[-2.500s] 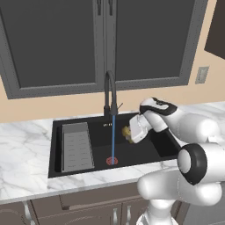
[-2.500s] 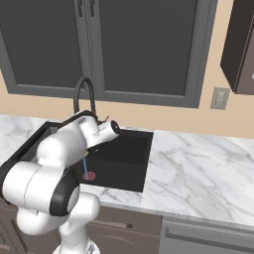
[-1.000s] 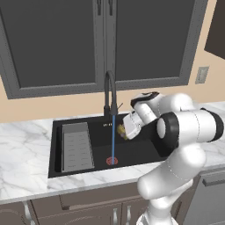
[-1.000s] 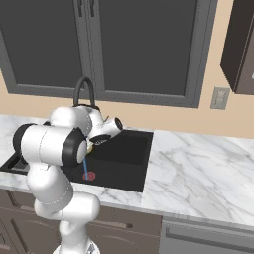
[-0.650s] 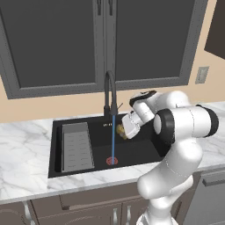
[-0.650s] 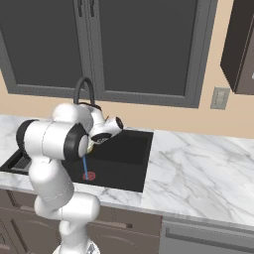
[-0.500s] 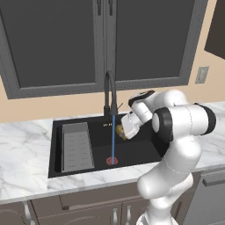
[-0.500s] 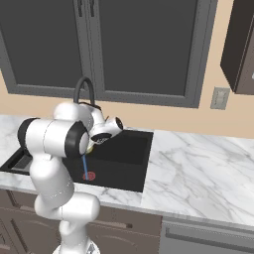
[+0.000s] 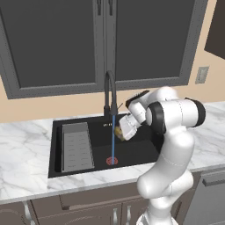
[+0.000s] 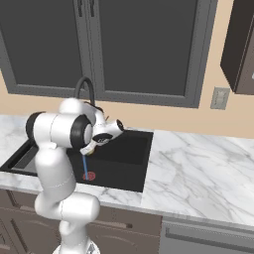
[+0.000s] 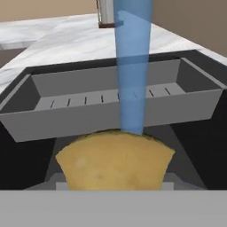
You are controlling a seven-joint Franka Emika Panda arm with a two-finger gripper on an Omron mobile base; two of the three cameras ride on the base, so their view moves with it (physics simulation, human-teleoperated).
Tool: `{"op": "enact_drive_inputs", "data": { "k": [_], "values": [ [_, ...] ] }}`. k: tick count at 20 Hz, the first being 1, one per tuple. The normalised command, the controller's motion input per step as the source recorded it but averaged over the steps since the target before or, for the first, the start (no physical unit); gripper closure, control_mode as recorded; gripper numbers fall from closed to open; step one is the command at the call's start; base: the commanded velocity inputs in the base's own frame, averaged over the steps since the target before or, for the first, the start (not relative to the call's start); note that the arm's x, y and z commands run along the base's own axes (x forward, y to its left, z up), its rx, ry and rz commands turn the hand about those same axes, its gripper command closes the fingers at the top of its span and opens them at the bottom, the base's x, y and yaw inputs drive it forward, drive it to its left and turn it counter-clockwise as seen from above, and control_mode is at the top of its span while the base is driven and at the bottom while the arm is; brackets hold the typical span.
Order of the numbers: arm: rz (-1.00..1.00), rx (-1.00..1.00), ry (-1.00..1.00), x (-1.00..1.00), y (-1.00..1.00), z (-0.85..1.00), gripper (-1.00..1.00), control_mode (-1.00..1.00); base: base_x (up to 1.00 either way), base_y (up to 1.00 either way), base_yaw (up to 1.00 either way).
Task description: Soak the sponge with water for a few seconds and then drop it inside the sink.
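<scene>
Sponge [image 11: 115, 162] in my grip: yellow-brown, matt, faintly mottled and grainy, soft-looking foam. Water [image 11: 132, 66] striking its top edge: smooth translucent blue, no sparkle. Sink [image 9: 145, 149] basin: black, matt, smooth walls, like composite or coated metal. Rack insert [image 11: 111, 104]: flat grey, smooth, plastic-looking, with slotted floor. Faucet [image 9: 109, 90]: black, slightly satin, metal-like arch. Drain ring [image 9: 112, 161]: red, smooth. Countertop [image 10: 198, 168]: white marble with grey veining, polished look. Cabinet doors [image 9: 52, 39] above: dark grey panels, matt, with lighter grey frames. Wall [image 10: 163, 119]: plain beige, matt paint. My own arm [image 9: 171, 132]: glossy white shell, dark joints
</scene>
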Motion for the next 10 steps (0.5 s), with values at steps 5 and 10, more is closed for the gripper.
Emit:
{"op": "enact_drive_inputs", "data": {
  "k": [5, 10],
  "values": [
    [0.01, 0.0, 0.0, 0.27, 0.03, -0.14, 1.0, -1.0, 0.0, 0.0, 0.0],
    [0.02, 0.0, 0.0, 0.22, 0.07, -0.06, 1.0, -1.0, 0.0, 0.0, 0.0]
  ]
}}
